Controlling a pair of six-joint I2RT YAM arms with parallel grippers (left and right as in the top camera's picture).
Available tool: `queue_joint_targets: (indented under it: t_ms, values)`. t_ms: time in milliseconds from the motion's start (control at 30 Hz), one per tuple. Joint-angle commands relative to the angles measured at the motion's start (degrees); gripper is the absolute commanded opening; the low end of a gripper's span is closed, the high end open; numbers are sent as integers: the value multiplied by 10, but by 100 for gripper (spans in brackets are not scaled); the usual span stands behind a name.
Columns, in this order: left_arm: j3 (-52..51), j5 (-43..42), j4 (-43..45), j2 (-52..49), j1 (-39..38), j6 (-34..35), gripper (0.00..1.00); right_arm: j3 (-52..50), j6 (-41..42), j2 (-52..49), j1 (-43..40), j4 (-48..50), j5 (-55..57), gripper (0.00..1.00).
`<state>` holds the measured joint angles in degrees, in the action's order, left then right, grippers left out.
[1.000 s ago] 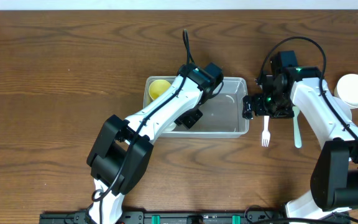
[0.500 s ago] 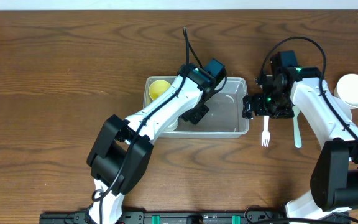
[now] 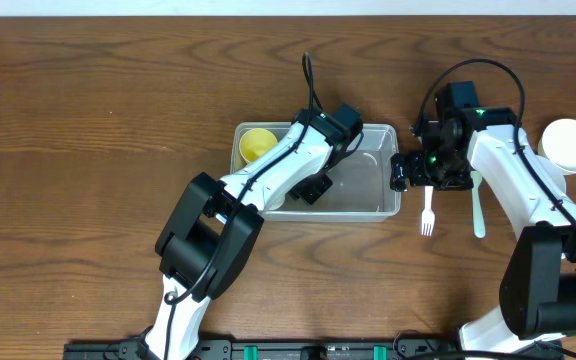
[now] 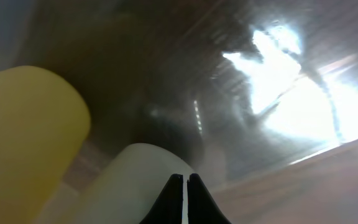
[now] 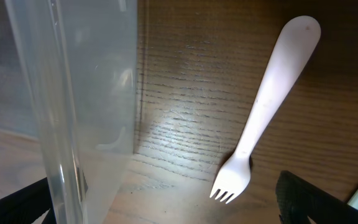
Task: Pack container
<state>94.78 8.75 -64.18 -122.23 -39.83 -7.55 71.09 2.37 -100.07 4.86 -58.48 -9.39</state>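
Brown wood-grain desk [image 3: 88, 150]. The clear container [image 3: 368, 190] sits open side up, long axis across, its end wall just beside the wide-spread right gripper [image 3: 399, 172]. The left gripper [image 4: 184, 182], pressed together, is inside it.

The container [image 5: 73, 93] showed a clear upright wall at the left. A white fork [image 5: 263, 112] lay flat on the wooden tabletop [image 5: 185, 74] near it, not touching, tines toward the camera. The tool [image 5: 163, 193] had its dark fingers [image 5: 319, 199] spread wide at the lower corners.

text: none legible | labels/brands: none legible | numbers/signs: none legible | views: all three
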Motion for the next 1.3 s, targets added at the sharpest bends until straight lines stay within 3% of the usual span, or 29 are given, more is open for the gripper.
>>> queue_joint_targets:
  t_ms: [0,533,1267]
  values:
    - [-5,46,-9,0,2,-3,6,7,1,-3,8,-1,10,99]
    - [-5,55,-75,0,2,10,7,7,-3,-3,8,-2,10,99]
    - [46,55,-65,48,-54,20,7,7,-3,-3,8,-1,17,99]
